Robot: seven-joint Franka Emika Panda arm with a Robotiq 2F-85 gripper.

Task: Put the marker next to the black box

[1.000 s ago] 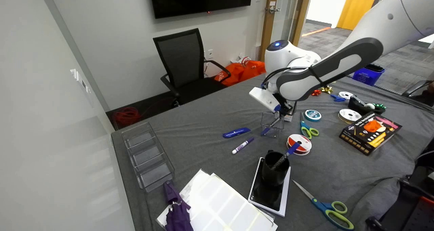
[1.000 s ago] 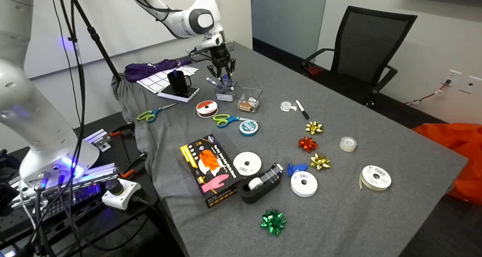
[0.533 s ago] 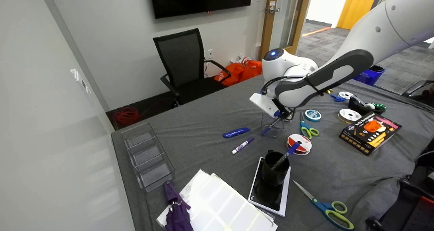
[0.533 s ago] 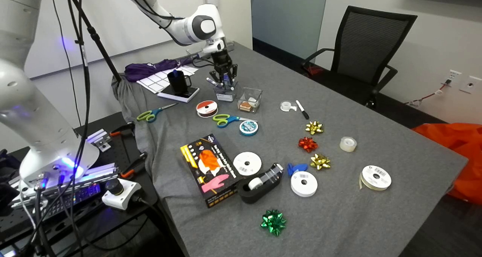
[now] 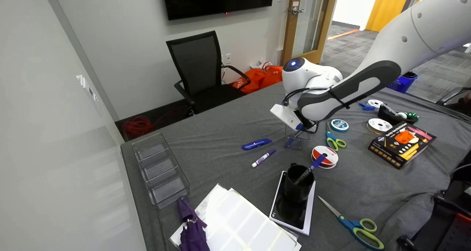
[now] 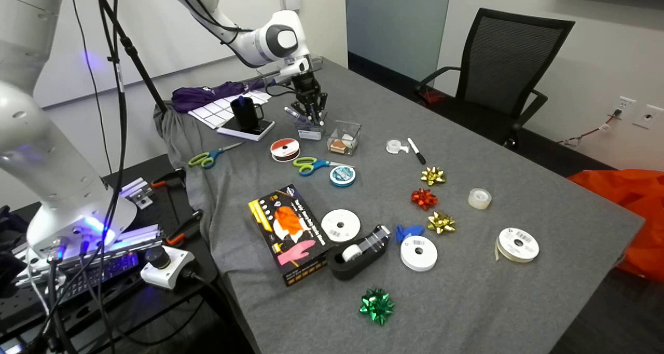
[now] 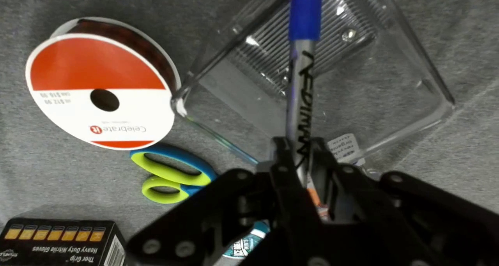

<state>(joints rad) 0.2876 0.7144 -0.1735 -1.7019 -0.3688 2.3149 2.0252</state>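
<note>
A silver marker with a blue cap (image 7: 305, 16) leans in a clear square cup (image 7: 390, 82); its lower part also shows in an exterior view (image 5: 289, 142). My gripper (image 7: 299, 143) is down at the cup with its fingers shut around the marker's barrel. In an exterior view the gripper (image 6: 316, 119) is at the cup's rim and hides most of the marker. The black box (image 5: 401, 144), a glove box with orange, yellow and pink print, lies flat away from the gripper. It also shows in an exterior view (image 6: 293, 234) and at the lower left of the wrist view (image 7: 58, 242).
A second clear cup (image 6: 344, 137) stands beside the first. A ribbon spool (image 5: 325, 156), green-blue scissors (image 5: 335, 140) and a mint tin (image 5: 339, 125) lie between cup and box. A tape dispenser (image 6: 359, 253) touches the box. A black mug (image 5: 298, 183) stands on a tablet.
The arm has lowered toward the clear cup. The gripper's fingers have come together around the marker. The objects on the table have not moved.
</note>
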